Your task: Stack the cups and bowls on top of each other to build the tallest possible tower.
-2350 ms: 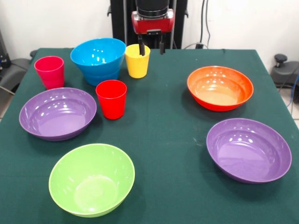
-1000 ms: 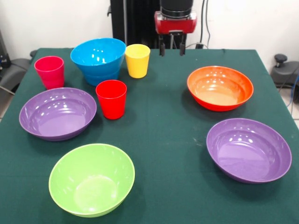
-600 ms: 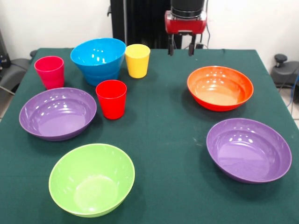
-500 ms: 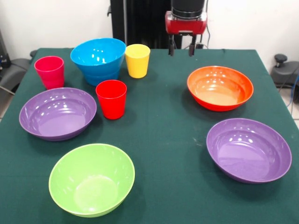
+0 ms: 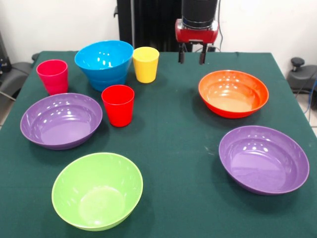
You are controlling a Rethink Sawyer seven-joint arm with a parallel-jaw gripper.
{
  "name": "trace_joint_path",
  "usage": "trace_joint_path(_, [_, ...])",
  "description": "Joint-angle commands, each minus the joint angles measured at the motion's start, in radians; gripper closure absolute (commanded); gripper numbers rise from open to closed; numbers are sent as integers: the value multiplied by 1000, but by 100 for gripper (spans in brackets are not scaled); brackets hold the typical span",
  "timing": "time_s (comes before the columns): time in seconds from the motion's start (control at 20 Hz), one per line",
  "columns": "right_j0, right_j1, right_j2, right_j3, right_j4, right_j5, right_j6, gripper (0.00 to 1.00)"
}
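The tool (image 5: 191, 56) hangs over the counter's (image 5: 173, 148) far edge, fingers spread and empty. Cups and bowls sit apart, except two stacked blue bowls: the orange bowl (image 5: 233, 93) lies nearest it, the yellow cup (image 5: 145, 64) just beside the blue bowls (image 5: 104, 63) toward the far left corner.

the red and black arm hangs straight down, its gripper (image 5: 191, 56) empty with both fingers apart.
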Motion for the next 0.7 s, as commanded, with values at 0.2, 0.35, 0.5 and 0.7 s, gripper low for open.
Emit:
trace_joint_path(0.2, [37, 72, 30, -93, 64, -79, 169, 0])
trace_joint_path(0.35, [38, 83, 32, -99, 69, -82, 167, 0])
trace_joint_path(0.5, [43, 98, 32, -107, 73, -89, 168, 0])
trace_joint_path(0.7, [61, 93, 28, -104, 91, -84, 180, 0])
